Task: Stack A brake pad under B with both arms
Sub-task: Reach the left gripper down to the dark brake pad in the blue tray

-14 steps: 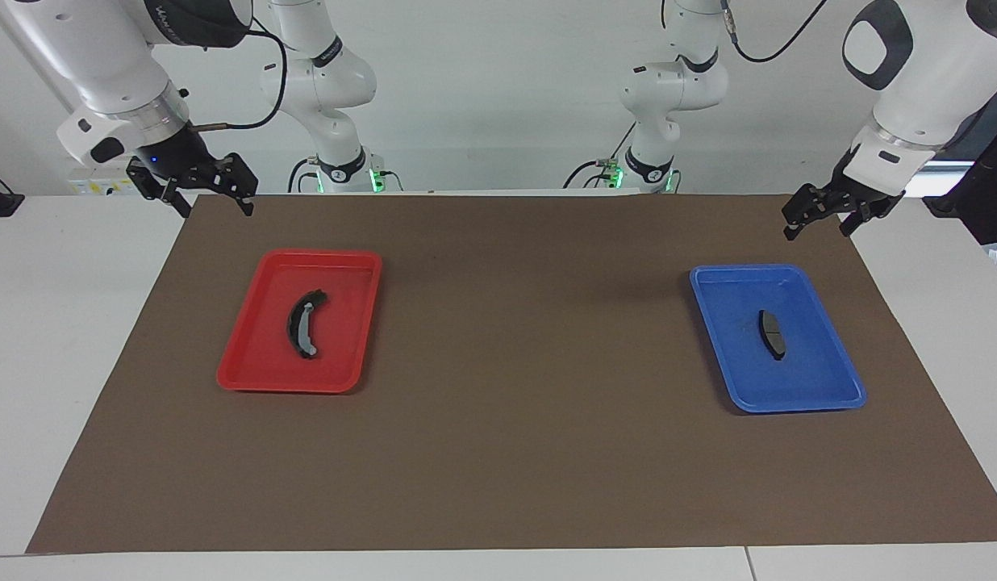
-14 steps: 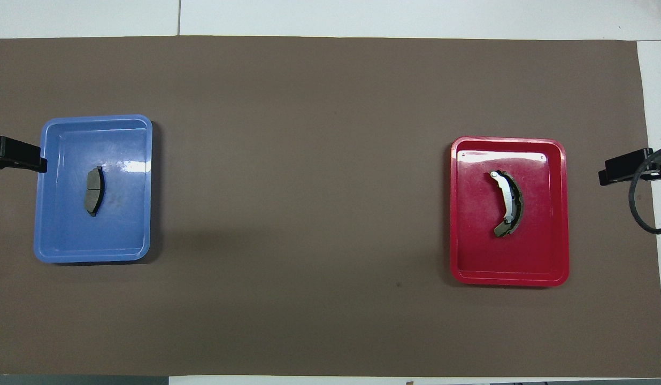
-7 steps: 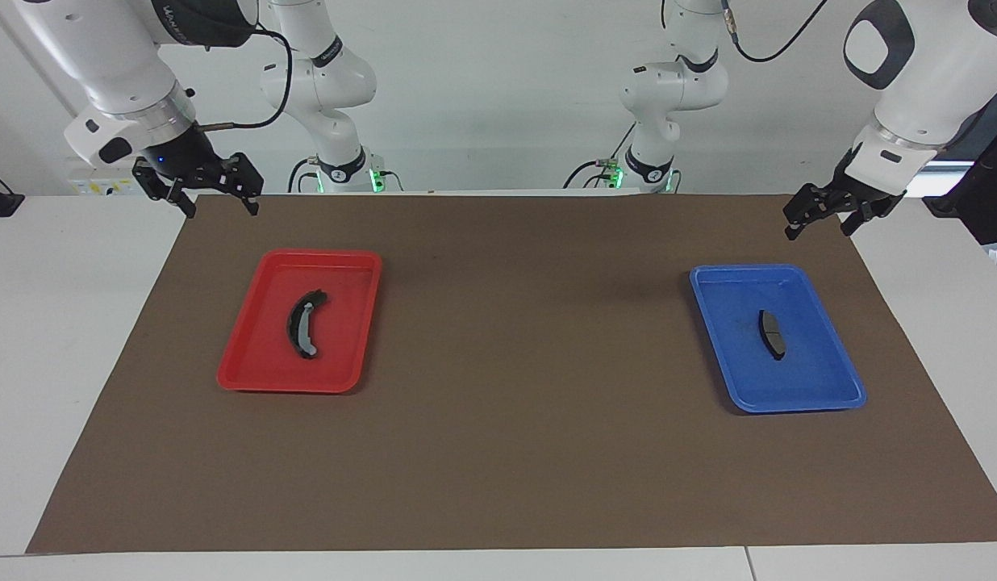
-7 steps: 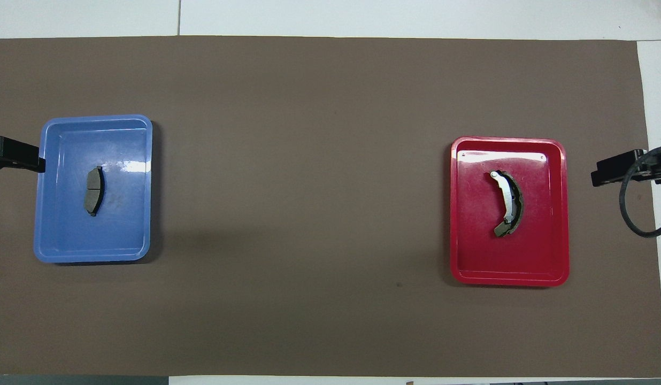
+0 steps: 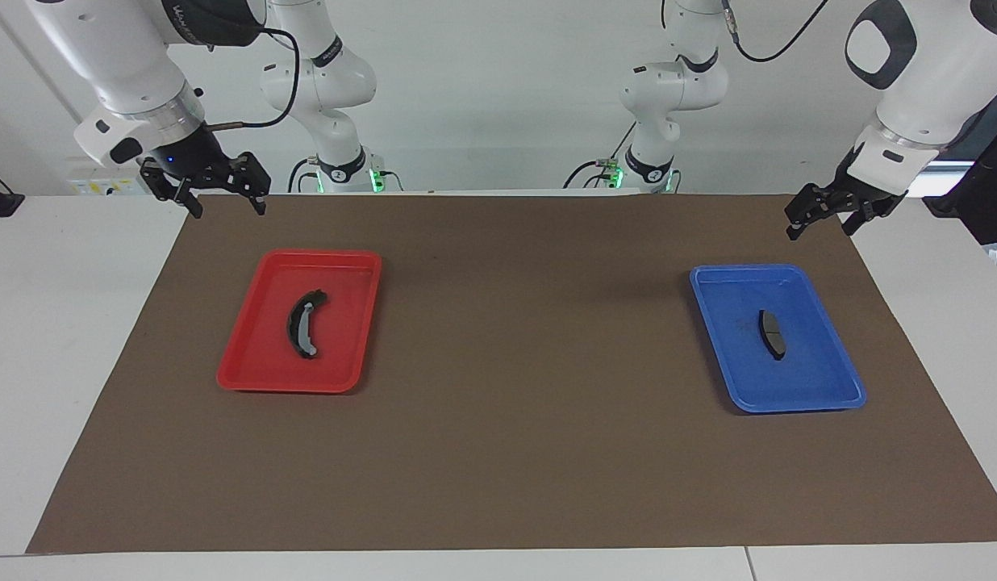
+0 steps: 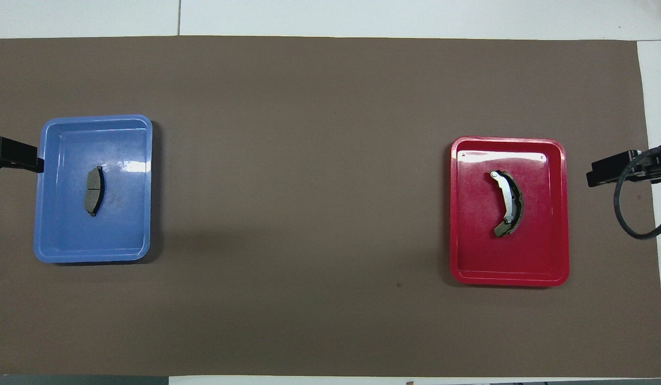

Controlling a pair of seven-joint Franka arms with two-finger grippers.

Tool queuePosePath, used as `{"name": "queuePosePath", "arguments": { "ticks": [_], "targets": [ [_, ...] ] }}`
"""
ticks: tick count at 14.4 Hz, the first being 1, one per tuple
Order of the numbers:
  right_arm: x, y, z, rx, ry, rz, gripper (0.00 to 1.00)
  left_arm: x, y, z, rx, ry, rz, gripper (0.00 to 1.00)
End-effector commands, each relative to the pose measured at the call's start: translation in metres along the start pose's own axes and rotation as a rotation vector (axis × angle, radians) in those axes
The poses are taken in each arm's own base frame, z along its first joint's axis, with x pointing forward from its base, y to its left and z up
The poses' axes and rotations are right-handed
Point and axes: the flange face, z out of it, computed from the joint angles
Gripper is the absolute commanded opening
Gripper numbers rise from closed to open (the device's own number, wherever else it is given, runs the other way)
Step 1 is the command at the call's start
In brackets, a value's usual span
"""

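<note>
The facing view showed the lower parts of both arms, each raised above its own corner of the brown mat (image 5: 515, 452). The overhead view caught only a dark tip at each side edge, but showed the pads' shapes plainly.

The A brake pad (image 5: 772, 334) lay flat near the middle of the blue tray (image 5: 821, 397), toward the left arm's end of the table. Pad B (image 5: 303, 324), crescent-shaped with a light-grey strip along its curve, lay flat in the red tray (image 5: 248, 379), toward the right arm's end. In the overhead view the strip on B (image 6: 507, 203) read nearly white, and the A brake pad (image 6: 94, 191) showed a thin line across its middle.

Both trays sat well inside the mat's edges, with a wide bare stretch of mat between them. Bare mat also ran along the edge farthest from the robots.

The left gripper (image 5: 818, 223) hung over the mat's corner by the robots, fingers spread, gripping nothing, well apart from the A brake pad. The right gripper (image 5: 224, 203) hung over the mat's other robot-side corner, fingers likewise spread and empty, well apart from B. Neither gripper stood over its tray.
</note>
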Motion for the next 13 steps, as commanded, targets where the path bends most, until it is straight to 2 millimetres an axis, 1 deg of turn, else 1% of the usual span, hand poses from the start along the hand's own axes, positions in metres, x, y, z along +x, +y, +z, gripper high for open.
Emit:
{"name": "queuePosePath", "arguments": {
  "ticks": [1, 2, 4, 6, 7, 9, 11, 13],
  "targets": [
    [-0.007, 0.002, -0.003, 0.008, -0.007, -0.027, 1.00, -0.008, -0.003, -0.002, 0.016, 0.017, -0.010, 1.00],
    [-0.007, 0.002, -0.003, 0.008, -0.007, -0.027, 1.00, -0.007, -0.005, -0.002, 0.015, 0.027, -0.010, 1.00],
    [-0.007, 0.003, -0.003, 0.008, -0.007, -0.026, 1.00, -0.007, -0.009, 0.007, 0.017, 0.055, -0.016, 1.00],
    [-0.007, 0.002, -0.003, 0.008, -0.007, -0.027, 1.00, -0.006, -0.010, 0.028, 0.017, 0.063, -0.006, 1.00],
    [-0.007, 0.003, -0.003, 0.008, -0.007, -0.026, 1.00, -0.005, -0.010, 0.041, 0.016, 0.072, 0.001, 1.00],
    [-0.007, 0.003, -0.003, 0.008, -0.007, -0.026, 1.00, -0.001, -0.021, 0.071, 0.019, 0.095, 0.000, 1.00],
    [-0.007, 0.002, -0.003, 0.006, -0.007, -0.027, 1.00, 0.000, -0.031, 0.108, 0.022, 0.105, 0.027, 1.00],
    [-0.007, 0.002, -0.003, 0.008, -0.007, -0.027, 1.00, 0.005, -0.045, 0.147, 0.025, 0.102, 0.050, 1.00]
  ]
}}
